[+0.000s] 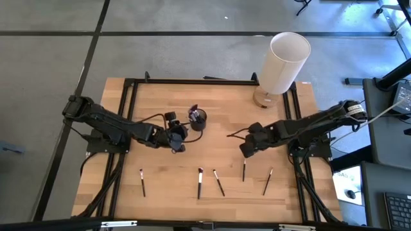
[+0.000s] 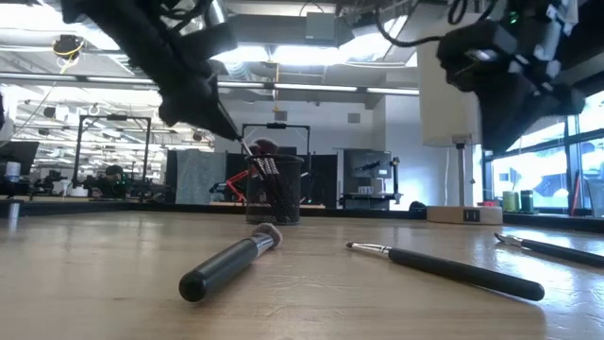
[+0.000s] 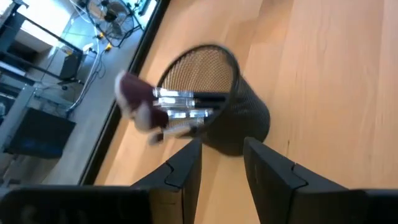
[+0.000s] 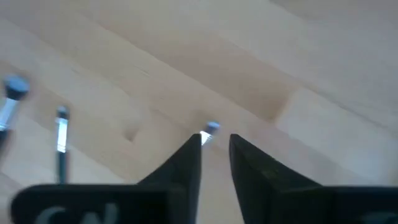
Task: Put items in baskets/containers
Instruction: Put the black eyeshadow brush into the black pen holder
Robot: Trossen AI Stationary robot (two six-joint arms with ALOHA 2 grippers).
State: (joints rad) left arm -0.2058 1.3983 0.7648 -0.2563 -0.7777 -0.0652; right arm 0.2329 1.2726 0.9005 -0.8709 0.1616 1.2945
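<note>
The black mesh cup (image 1: 198,119) stands upright on the table, with several brushes in it, heads up; one has a reddish head (image 3: 132,93). My left gripper (image 1: 183,133) hangs just to the left and near side of the cup (image 3: 211,93), open and empty, fingers pointing at it. Several brushes lie flat in a row near the front edge (image 1: 200,183), one under my right gripper (image 1: 244,171). My right gripper (image 1: 245,151) hangs above that brush's head end (image 4: 211,128), open and empty, clear of the table in the low view (image 2: 510,104).
A tall white cylinder (image 1: 282,61) stands on a wooden base at the far right corner. Black frame rails (image 1: 128,115) run along the table's left, right and far sides. Bare wood lies between the cup and the row of brushes (image 1: 212,154).
</note>
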